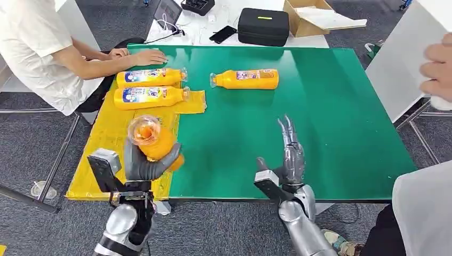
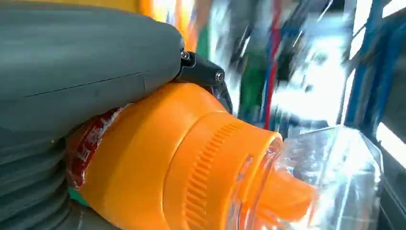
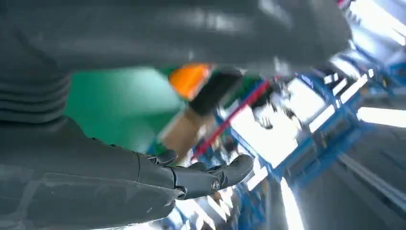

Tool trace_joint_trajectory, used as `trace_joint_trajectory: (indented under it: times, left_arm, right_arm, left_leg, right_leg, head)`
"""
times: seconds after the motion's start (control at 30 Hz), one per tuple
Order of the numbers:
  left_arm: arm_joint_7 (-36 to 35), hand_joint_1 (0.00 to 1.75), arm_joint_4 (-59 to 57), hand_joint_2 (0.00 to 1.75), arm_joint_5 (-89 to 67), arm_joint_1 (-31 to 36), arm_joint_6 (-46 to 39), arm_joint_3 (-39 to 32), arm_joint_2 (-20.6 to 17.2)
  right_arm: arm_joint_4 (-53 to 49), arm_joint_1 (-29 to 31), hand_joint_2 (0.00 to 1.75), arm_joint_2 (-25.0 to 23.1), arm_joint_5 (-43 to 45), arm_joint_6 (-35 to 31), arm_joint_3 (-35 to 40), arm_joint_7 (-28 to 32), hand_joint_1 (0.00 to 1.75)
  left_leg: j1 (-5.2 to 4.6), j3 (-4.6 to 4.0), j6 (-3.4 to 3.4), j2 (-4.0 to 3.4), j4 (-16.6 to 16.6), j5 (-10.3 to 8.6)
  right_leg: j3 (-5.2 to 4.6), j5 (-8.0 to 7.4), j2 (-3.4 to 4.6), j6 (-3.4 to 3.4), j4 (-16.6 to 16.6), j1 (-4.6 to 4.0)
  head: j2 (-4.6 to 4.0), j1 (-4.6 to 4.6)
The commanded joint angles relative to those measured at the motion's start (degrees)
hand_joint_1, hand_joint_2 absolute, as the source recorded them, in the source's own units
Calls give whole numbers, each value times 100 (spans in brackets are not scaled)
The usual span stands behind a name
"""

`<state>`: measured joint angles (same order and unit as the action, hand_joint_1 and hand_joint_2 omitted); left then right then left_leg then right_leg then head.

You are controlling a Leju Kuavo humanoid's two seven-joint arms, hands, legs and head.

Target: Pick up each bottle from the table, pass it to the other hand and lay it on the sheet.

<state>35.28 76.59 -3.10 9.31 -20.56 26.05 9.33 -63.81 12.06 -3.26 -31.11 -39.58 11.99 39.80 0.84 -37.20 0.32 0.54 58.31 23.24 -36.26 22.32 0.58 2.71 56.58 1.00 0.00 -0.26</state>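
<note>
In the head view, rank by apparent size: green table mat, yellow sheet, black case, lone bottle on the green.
1. green table mat
2. yellow sheet
3. black case
4. lone bottle, though the case lies farther off.

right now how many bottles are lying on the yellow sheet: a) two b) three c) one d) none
a: two bottles lie side by side on the yellow sheet; a third lies on the green table, and the left hand holds another.
</note>
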Motion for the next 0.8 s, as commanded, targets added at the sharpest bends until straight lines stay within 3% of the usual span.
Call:
trace_joint_trajectory:
  times: [0.03,0.2,0.27,0.37,0.5,0.8]
  left_arm:
    - [-362,175,-2005,175,-2467,920,-1194,5,-417]
    - [-453,175,-2309,175,-2777,1050,-1264,38,-448]
    - [-785,175,-3106,175,-3639,1424,-1536,131,-492]
    - [-867,175,-4061,175,-3826,1875,-1146,39,-462]
    - [-862,175,-4099,175,-3821,1888,-1116,34,-464]
    - [-1345,175,-5506,175,-4668,2517,-654,415,-518]
  right_arm:
    - [-649,92,0,-164,78,-42,-764,20,0]
    - [-592,111,0,-152,93,-42,-681,20,0]
    - [-469,207,0,-133,164,-42,-475,20,0]
    - [-208,355,0,-118,296,-42,-241,20,0]
    - [-186,364,0,-120,309,-42,-229,20,0]
    - [221,612,0,-44,666,-42,349,20,0]
  left_leg:
    - [-2,34,2,-1,-8,4]
    - [-2,34,2,-10,-6,3]
    - [-3,21,0,-9,-5,1]
    - [-3,18,1,-4,-6,-5]
    - [0,14,2,-9,-3,-4]
    - [1,31,3,-21,-1,3]
  right_leg:
    - [34,6,-8,-12,-5,-1]
    - [33,3,1,-14,-4,-1]
    - [17,-2,2,-10,-2,0]
    - [14,-4,-2,-8,-3,1]
    - [13,-5,4,-7,-2,-2]
    - [29,0,12,-13,-1,-5]
  head:
    - [0,0]
    - [0,4]
    - [0,2]
    - [0,2]
    - [0,4]
    - [0,2]
